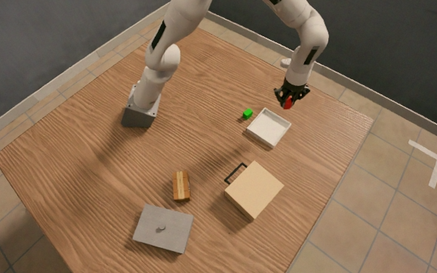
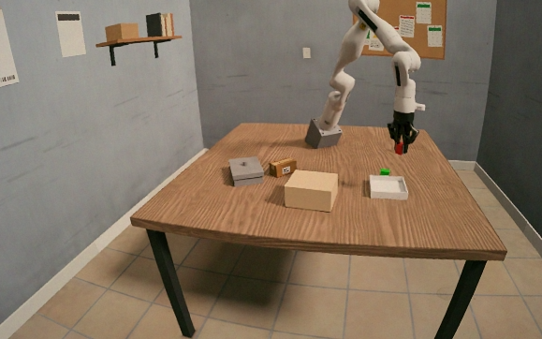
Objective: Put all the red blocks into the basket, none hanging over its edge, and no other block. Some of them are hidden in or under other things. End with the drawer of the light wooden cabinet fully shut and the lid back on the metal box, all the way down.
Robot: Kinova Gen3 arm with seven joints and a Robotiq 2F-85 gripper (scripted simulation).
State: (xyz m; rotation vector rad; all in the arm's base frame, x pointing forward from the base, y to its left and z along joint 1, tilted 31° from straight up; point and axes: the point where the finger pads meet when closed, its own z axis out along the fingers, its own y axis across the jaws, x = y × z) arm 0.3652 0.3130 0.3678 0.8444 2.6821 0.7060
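My gripper [image 1: 288,102] [image 2: 400,147] is shut on a red block [image 1: 287,102] [image 2: 399,148] and holds it in the air, above and a little beyond the far side of the white basket [image 1: 251,131] [image 2: 373,192]. The basket looks empty. A green block [image 1: 247,113] [image 2: 385,171] lies on the table right beside the basket. The light wooden cabinet [image 1: 254,188] [image 2: 311,189] stands in the middle with its black drawer handle [image 1: 235,173] close to its front. The grey metal box [image 1: 163,228] [image 2: 246,170] has its lid with a small knob on it.
A small brown striped box [image 1: 181,185] [image 2: 283,167] lies between the metal box and the cabinet. The arm's grey base [image 1: 140,112] [image 2: 322,136] stands at the far side of the wooden table [image 1: 70,158] [image 2: 260,225].
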